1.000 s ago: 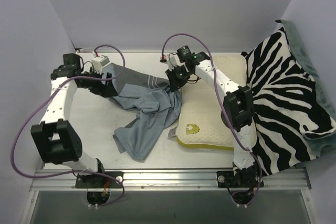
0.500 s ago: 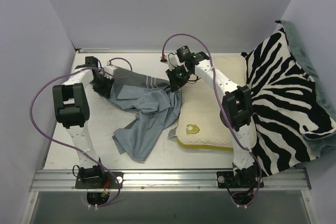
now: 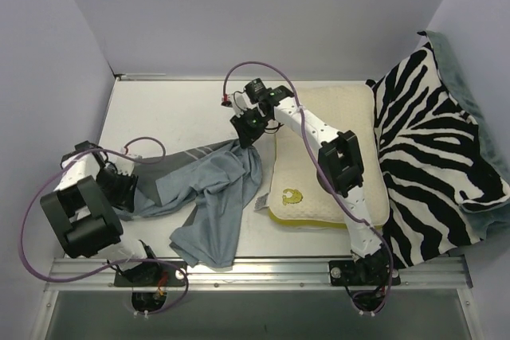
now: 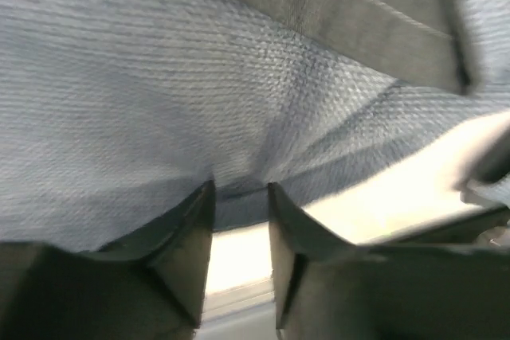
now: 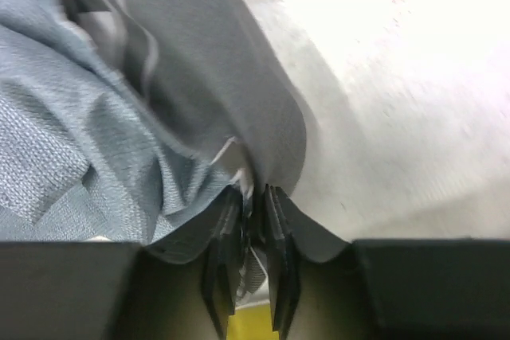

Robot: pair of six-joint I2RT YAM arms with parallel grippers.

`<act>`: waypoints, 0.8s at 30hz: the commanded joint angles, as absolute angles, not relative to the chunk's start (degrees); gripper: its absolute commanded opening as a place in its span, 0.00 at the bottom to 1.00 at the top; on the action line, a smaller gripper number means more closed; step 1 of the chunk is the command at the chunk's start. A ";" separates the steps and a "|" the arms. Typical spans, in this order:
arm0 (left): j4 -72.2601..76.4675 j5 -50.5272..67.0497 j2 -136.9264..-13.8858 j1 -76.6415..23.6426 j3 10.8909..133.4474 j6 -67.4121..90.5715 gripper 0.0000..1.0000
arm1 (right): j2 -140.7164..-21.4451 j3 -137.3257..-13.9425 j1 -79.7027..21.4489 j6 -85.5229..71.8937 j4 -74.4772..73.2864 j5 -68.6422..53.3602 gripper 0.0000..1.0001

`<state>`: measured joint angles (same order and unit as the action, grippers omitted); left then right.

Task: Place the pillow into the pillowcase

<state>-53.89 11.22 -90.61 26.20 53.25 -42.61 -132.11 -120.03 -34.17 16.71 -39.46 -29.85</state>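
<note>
The cream pillow [image 3: 319, 157] with a yellow edge band lies flat at centre right. The blue-grey pillowcase [image 3: 207, 189] is stretched across the table from the near left to the pillow's far left corner. My left gripper [image 3: 121, 189] is at the near left, half open at the pillowcase's left end; in the left wrist view the cloth [image 4: 199, 77] fills the frame above the gripper [image 4: 239, 189]. My right gripper [image 3: 245, 131] is shut on the striped end of the pillowcase [image 5: 96, 141] beside the pillow; the right wrist view shows the gripper [image 5: 255, 193] with cloth pinched between the jaws.
A zebra-striped cloth [image 3: 430, 149] with green backing covers the right side and overlaps the pillow's right edge. Grey walls close in the left, back and right. A metal rail [image 3: 255, 270] runs along the near edge.
My left arm swung from the far left back to the near left, dragging the pillowcase's end with it and stretching the cloth. My right gripper shifted a little left with its end.
</note>
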 commanded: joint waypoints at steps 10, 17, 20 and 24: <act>-63.37 30.33 -88.93 14.87 72.60 -36.57 0.75 | -133.33 -127.53 -37.00 9.23 -35.60 -36.48 0.06; -57.14 25.76 -95.97 7.30 68.56 -33.05 0.78 | -130.96 -125.24 -37.00 7.56 -35.07 -37.70 0.01; -54.59 24.35 -97.38 6.24 66.19 -33.57 0.77 | -130.43 -125.16 -37.00 6.24 -34.72 -37.88 0.01; -51.69 24.43 -99.40 5.19 63.37 -32.96 0.67 | -129.64 -124.63 -36.91 5.45 -34.54 -38.23 0.01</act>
